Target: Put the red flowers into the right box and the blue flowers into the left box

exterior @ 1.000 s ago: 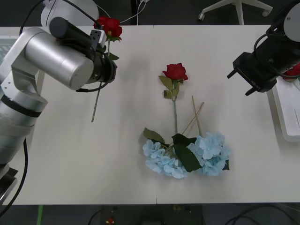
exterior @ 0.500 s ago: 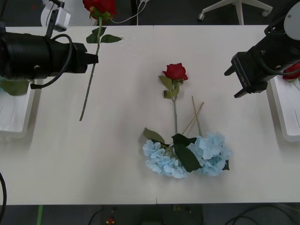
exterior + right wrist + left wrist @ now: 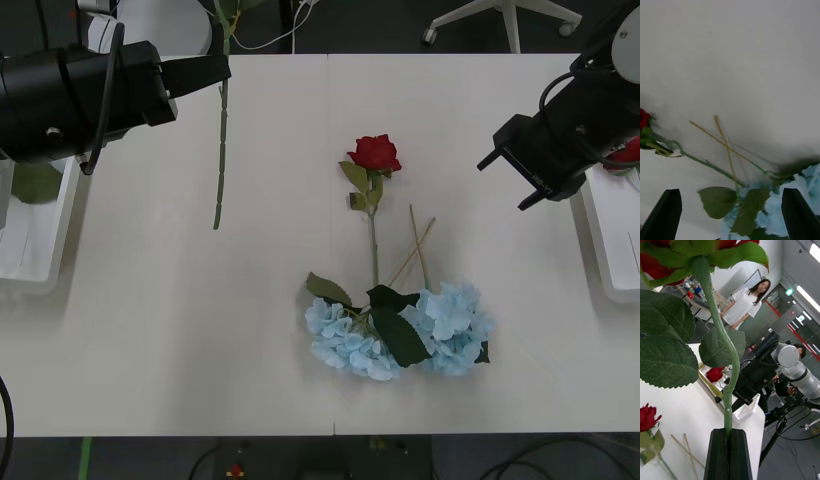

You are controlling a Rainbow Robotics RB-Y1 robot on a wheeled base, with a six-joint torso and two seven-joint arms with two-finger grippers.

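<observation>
the left box (image 3: 35, 262) is sitting at the table's left edge, partly under the left arm. the left gripper (image 3: 218, 68) is hovering high over the table's far left part, its black fingers (image 3: 729, 453) pressed together on the stem of a held rose (image 3: 221, 150); the stem is hanging down from the fingers above the table, and in the left wrist view the bloom and broad leaves are rising above the fingers.

near the table's middle a loose rose (image 3: 374, 153) is lying flat, its stem running toward the near edge and ending under the blue flowers (image 3: 400, 330), two pale clusters touching each other with dark leaves across them. two thin bare stems are crossing just beside the rose's stem.

the right gripper (image 3: 508, 178) is hovering over the table's right part, its black fingers (image 3: 666, 217) standing wide apart and holding nothing. the right box (image 3: 612, 240) is lying at the right edge, with a red bloom (image 3: 627, 152) showing beyond the arm.
</observation>
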